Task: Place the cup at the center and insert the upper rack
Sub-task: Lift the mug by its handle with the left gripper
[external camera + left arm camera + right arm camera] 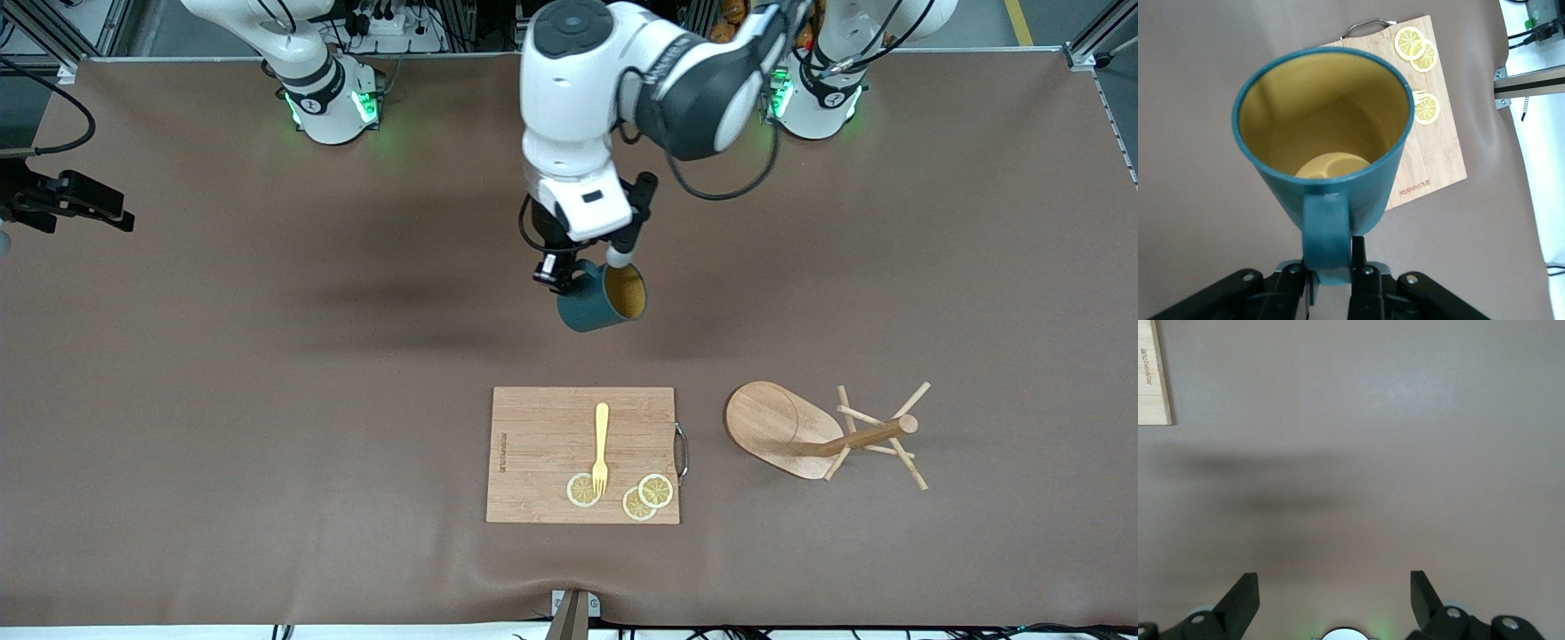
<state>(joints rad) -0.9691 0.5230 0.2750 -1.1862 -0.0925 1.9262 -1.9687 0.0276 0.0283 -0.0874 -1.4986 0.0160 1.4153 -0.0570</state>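
While the left gripper [569,271] is clamped on the handle of the teal cup [603,298], it holds the cup tilted in the air over the brown table [267,356], above the middle stretch farther from the front camera than the wooden cutting board [542,444]. A yellow fork [601,447] and three lemon slices [656,490] lie on that board. The mug tree [822,433] stands upright beside the board, toward the left arm's end. The right gripper [1335,597], jaws spread wide and empty, waits over bare table.

Cup [597,302] glossy teal; rack [805,431], board [542,444] pale wood.
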